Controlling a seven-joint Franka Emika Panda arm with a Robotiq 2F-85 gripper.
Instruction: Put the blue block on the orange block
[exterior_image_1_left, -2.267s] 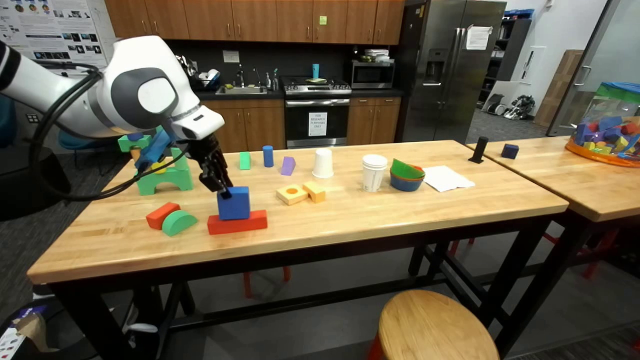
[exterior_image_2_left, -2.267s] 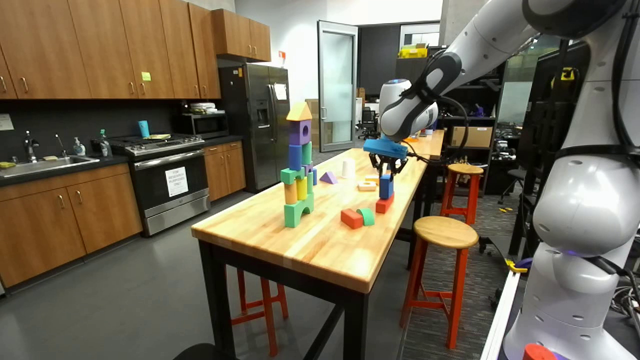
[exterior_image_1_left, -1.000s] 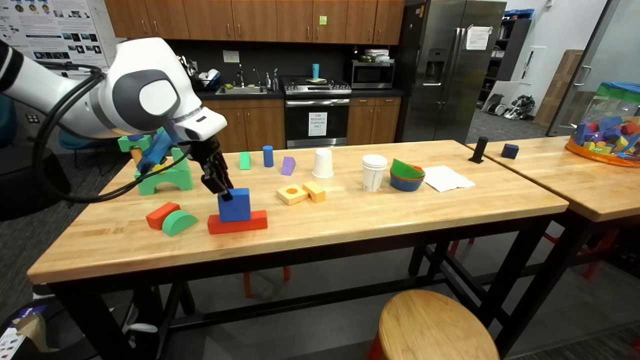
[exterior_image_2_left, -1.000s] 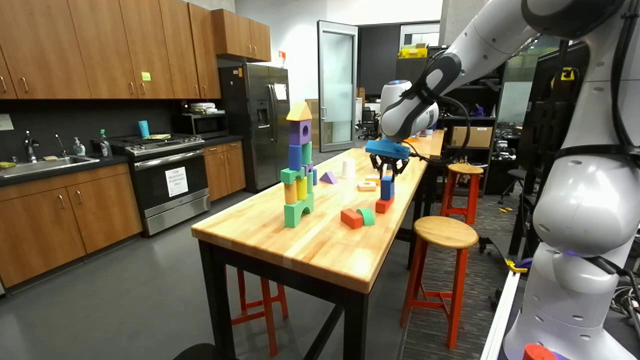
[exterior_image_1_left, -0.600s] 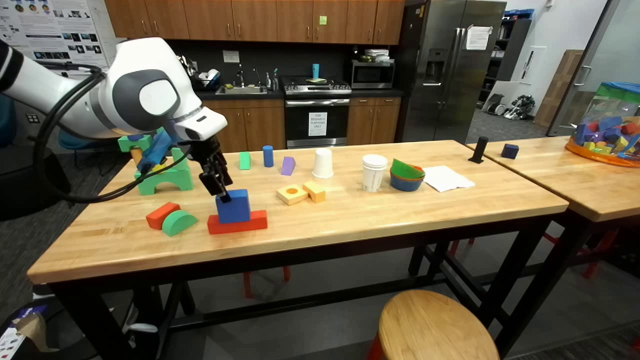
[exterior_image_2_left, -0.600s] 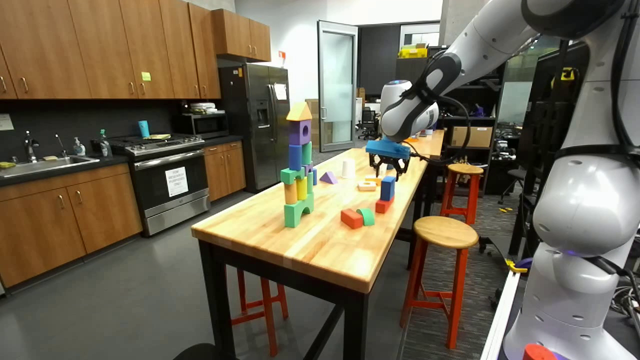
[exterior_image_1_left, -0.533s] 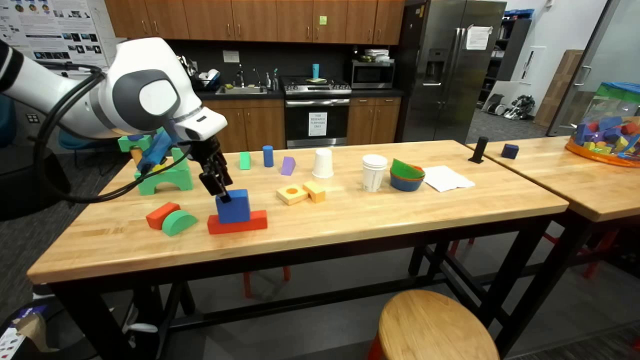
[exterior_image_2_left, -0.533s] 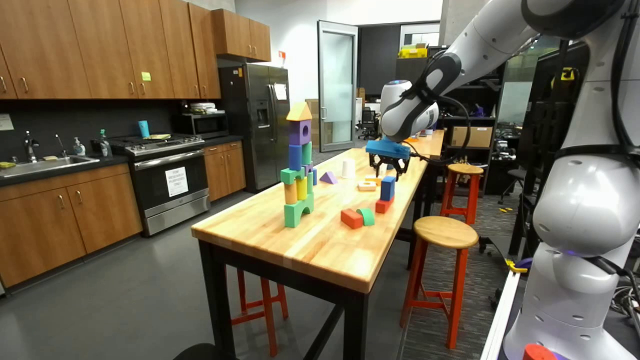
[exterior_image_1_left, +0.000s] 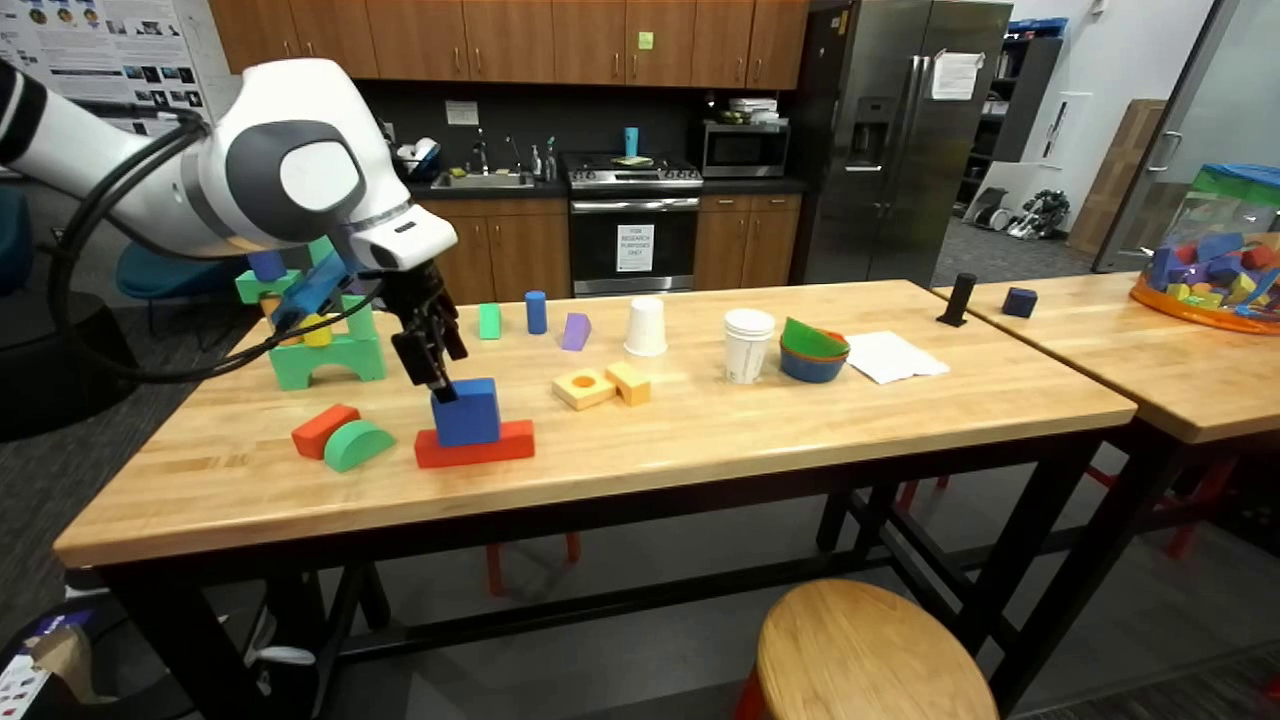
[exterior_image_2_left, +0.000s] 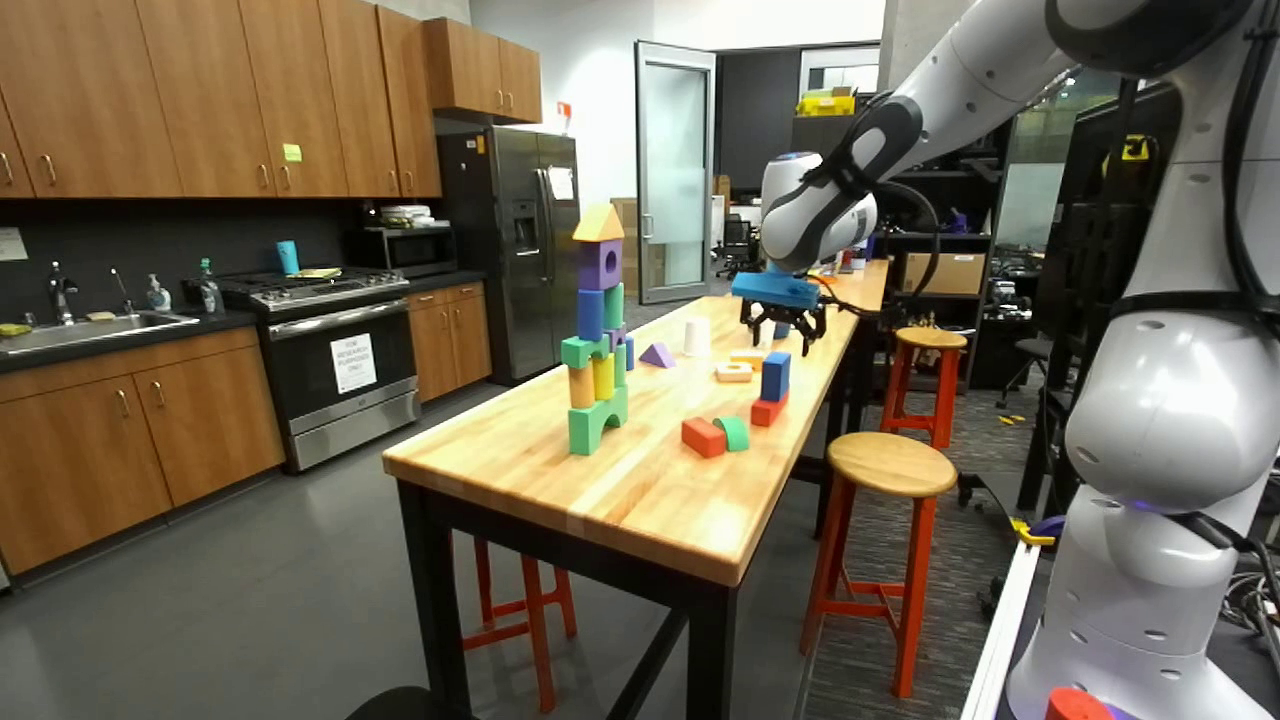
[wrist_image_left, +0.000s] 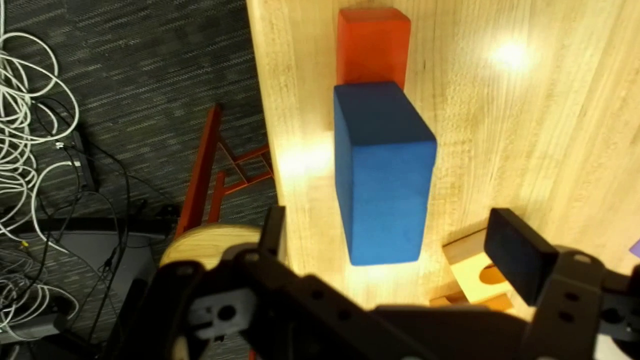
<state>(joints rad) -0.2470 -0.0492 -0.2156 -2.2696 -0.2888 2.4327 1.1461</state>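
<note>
Wrist view: the blue block (wrist_image_left: 392, 200) stands on the orange block (wrist_image_left: 374, 52), one end of which juts out past it.
Blue block: upright, with no visible lean; in an exterior view the orange block (exterior_image_1_left: 517, 440) shows beyond it at both ends.
Gripper (wrist_image_left: 396, 243): above the orange block, its fingers spread apart, a visible gap between each and the blue block; it holds nothing.
Green half-round (exterior_image_1_left: 358, 445): near one end of the orange block, apart from it, and probably out of the way.
Stacking step: judging by how things lie, placing and letting go look done; clearing the gripper seems to be what remains.
Next move: likely a straight rise above the orange block, fingers wide, since a sideways drift could nudge the blue block off.
</note>
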